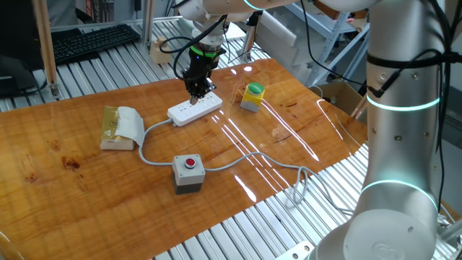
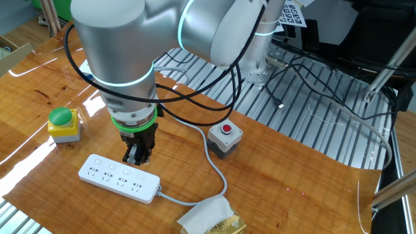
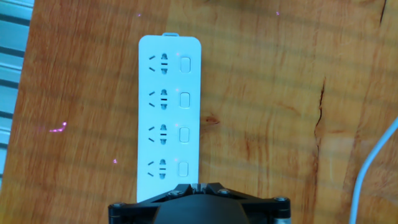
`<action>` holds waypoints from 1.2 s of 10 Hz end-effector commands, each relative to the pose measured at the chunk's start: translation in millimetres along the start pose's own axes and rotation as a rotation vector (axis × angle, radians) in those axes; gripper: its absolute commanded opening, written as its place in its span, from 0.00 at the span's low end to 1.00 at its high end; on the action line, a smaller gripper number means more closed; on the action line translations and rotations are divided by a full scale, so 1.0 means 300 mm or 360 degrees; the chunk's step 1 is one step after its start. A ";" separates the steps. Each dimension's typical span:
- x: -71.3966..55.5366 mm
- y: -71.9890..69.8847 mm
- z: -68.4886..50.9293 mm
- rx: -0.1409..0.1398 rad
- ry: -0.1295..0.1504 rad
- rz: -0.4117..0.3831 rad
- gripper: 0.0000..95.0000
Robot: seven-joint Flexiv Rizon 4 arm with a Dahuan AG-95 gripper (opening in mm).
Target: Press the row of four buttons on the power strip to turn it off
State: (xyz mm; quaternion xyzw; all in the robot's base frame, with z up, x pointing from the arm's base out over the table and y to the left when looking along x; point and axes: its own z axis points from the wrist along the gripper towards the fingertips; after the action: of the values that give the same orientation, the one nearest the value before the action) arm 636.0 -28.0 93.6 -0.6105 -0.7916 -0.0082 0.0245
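The white power strip (image 3: 168, 118) lies flat on the wooden table, also seen in one fixed view (image 1: 195, 109) and in the other fixed view (image 2: 119, 178). Its four buttons (image 3: 184, 116) run in a line down the right side of the sockets, one beside each socket. My gripper (image 3: 199, 185) hovers over the cable end of the strip, fingers shut together with nothing between them. From the side, the gripper (image 1: 196, 92) hangs just above the strip, and in the other fixed view the gripper (image 2: 138, 158) sits slightly behind it.
A grey box with a red round button (image 1: 189, 173) stands nearer the front edge. A yellow button with a green cap (image 1: 253, 96) sits right of the strip. A tissue pack (image 1: 121, 128) lies to the left. The strip's cable (image 1: 238, 160) trails across the table.
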 end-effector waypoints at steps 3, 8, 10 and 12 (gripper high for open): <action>-0.001 0.003 0.001 0.0007 0.0015 -0.0044 0.00; -0.001 0.003 0.001 0.0031 0.0114 -0.0102 0.00; -0.001 0.003 0.001 0.0034 0.0143 -0.0128 0.00; -0.001 0.003 0.001 0.0039 0.0142 -0.0139 0.00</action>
State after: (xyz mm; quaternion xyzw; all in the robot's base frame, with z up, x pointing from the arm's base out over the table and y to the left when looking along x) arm 639.0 -28.5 91.6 -0.5715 -0.8173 -0.0264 0.0685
